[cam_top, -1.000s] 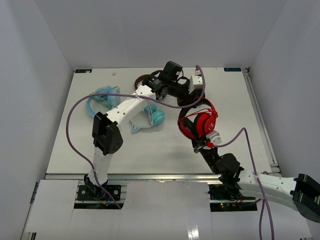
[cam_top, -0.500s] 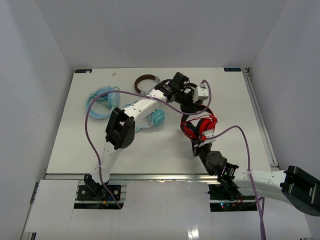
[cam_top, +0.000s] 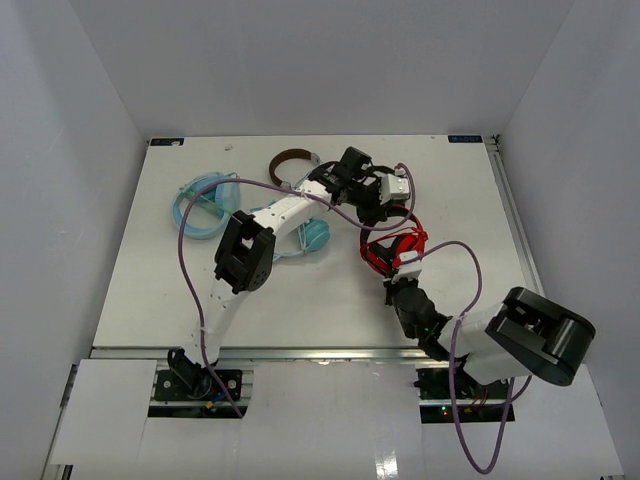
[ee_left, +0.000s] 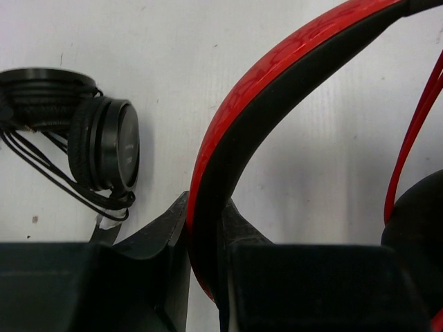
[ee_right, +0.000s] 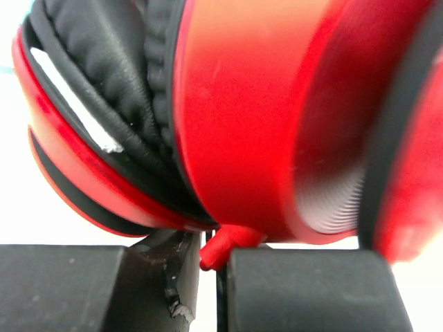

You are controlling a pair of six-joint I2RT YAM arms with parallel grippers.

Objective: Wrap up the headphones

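Note:
The red headphones [cam_top: 396, 248] stand tipped on edge right of the table's middle. My left gripper [cam_top: 386, 216] reaches in from behind and is shut on the black-lined red headband [ee_left: 228, 138], which runs up between its jaws [ee_left: 208, 242]. From the near side, my right gripper [cam_top: 398, 279] is shut on the short red cable stub [ee_right: 223, 252] under the red ear cup [ee_right: 270, 111]. Black ear pads [ee_right: 111, 55] fill the upper left of the right wrist view. A length of thin red cable [ee_left: 414, 131] hangs beside the headband.
Small black headphones [ee_left: 104, 145] lie on the table just behind the headband. Light blue headphones [cam_top: 205, 200] lie at the left, and a brown-banded pair [cam_top: 291, 157] at the back. The arms' purple cables [cam_top: 185, 260] loop above the table.
The left gripper came forward and down from the back of the table. The headphones were lowered toward the table in both grippers. The right arm folded in, its elbow swinging toward the base.

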